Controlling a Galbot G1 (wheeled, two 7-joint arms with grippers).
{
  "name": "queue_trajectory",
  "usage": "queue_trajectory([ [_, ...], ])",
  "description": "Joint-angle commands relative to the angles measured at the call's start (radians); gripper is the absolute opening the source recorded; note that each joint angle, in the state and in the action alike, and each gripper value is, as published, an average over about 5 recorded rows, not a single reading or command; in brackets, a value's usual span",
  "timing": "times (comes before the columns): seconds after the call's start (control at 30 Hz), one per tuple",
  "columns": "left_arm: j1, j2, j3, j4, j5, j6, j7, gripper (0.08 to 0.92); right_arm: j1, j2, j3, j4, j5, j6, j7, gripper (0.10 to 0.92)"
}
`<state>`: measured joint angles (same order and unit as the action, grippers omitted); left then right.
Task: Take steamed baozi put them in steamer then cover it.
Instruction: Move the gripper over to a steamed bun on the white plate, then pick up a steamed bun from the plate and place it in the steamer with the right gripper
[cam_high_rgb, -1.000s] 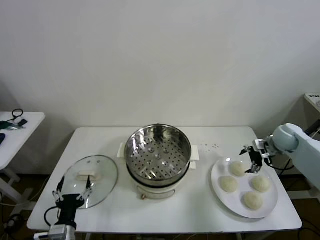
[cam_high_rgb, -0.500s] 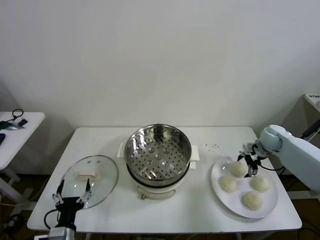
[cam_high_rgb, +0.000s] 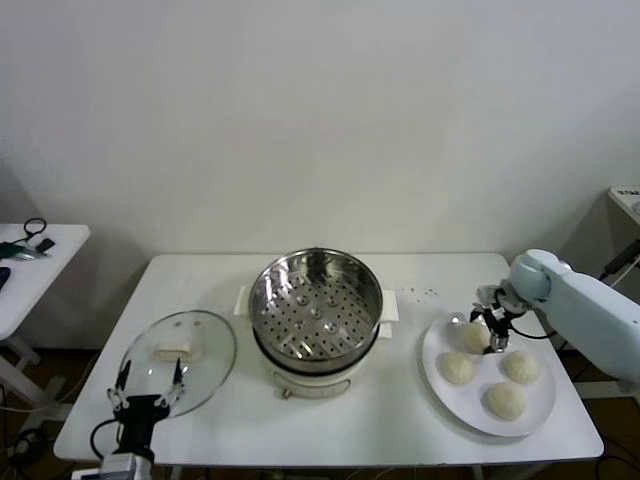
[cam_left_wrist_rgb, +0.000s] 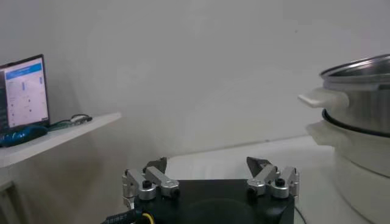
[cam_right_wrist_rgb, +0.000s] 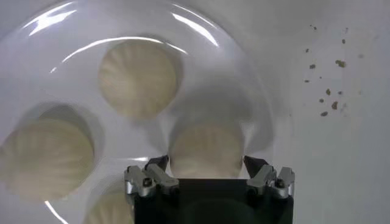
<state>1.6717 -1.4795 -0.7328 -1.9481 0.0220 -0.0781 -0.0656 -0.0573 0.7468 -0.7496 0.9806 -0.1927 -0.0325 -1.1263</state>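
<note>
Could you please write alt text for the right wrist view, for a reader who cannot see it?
The right gripper straddles one bun on a white plate, fingers on either side; three more buns lie around it, and crumbs dot the table beyond.

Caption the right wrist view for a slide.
Right end effector open astride one baozi on the plate, three more buns beside it.
</note>
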Motion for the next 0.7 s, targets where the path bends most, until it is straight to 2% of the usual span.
queue_trajectory([
  [0.03, 0.005, 0.0, -0.001, -0.001, -0.001, -0.003, -0.001, 0.823, 0.006, 0.01, -0.002, -0.015, -0.005, 0.004, -0.006, 0.782],
  [0.37, 0.015, -0.002, 0.001, -0.001, -0.001, -0.008, -0.002, 0.823, 0.004, -0.006, 0.01, -0.004, -0.006, 0.018, -0.017, 0.715],
  [0.7, 0.02, -0.003, -0.007, -0.002, -0.007, -0.002, -0.034, 0.823, 0.137, -0.021, -0.069, 0.055, 0.045, 0.089, -0.047, 0.699],
])
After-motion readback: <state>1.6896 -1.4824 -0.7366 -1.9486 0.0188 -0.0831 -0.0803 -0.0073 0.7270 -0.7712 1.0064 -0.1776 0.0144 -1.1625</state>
